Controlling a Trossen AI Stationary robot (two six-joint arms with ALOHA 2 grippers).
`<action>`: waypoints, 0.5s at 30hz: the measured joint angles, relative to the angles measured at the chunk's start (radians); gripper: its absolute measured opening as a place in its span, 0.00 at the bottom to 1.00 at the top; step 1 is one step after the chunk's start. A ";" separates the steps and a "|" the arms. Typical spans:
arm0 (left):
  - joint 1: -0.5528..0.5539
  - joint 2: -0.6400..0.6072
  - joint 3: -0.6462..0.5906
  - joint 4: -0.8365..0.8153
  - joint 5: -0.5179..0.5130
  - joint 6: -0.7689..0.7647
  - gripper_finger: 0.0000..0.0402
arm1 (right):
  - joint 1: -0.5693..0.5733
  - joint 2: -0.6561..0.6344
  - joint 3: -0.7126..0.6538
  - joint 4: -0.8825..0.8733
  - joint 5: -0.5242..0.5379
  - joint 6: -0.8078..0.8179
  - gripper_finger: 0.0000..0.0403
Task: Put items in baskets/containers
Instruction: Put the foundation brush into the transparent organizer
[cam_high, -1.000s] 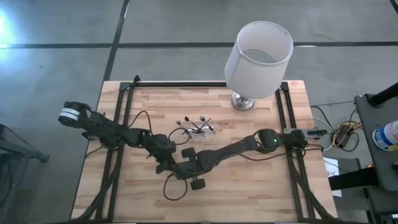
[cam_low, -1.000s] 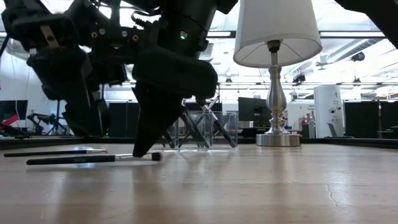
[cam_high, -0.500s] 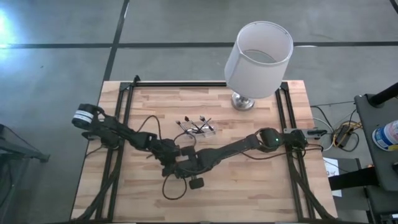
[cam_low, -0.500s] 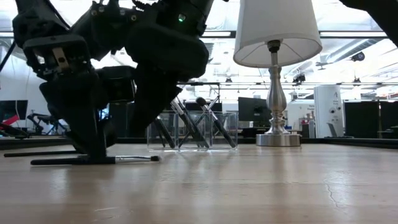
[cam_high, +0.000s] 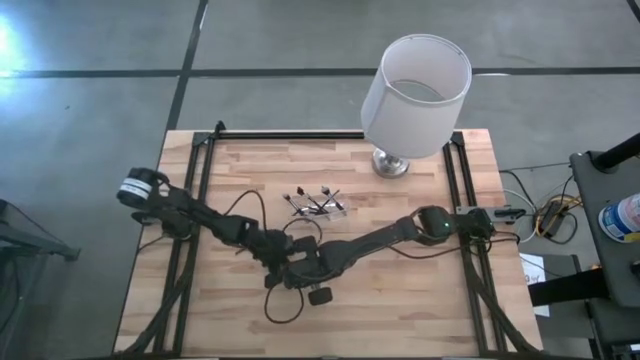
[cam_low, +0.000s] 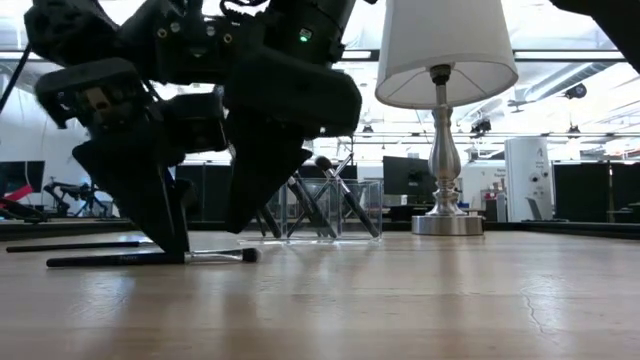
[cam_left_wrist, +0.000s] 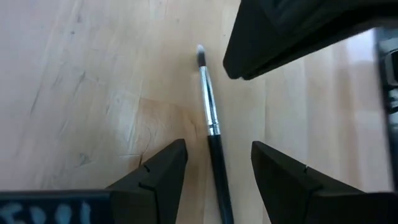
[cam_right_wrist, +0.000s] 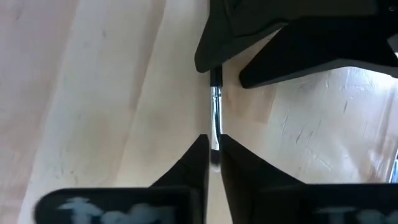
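Near the middle of the tabletop (cam_high: 400, 300) we already have several makeup brushes standing crossed in the clear tray (cam_low: 310, 212), just in front of the lamp (cam_high: 412, 95). At least two brushes lie loose on the wood: one (cam_left_wrist: 210, 124) sits between the spread fingers of our left claw (cam_left_wrist: 214, 165), not yet gripped, while our right claw (cam_right_wrist: 213, 152) is nearly shut, empty, just above the same brush. A second loose brush (cam_low: 85, 244) lies just behind it. We judge the job partly done.
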 joint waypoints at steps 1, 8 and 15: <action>-0.011 0.001 0.012 -0.028 -0.028 0.014 0.47 | 0.001 -0.002 0.000 -0.003 0.011 -0.006 0.11; -0.064 -0.013 0.075 -0.148 -0.139 0.088 0.47 | 0.008 -0.014 0.000 -0.079 0.143 -0.021 0.27; -0.110 -0.015 0.089 -0.174 -0.254 0.098 0.47 | 0.050 -0.044 -0.011 -0.179 0.152 0.107 0.35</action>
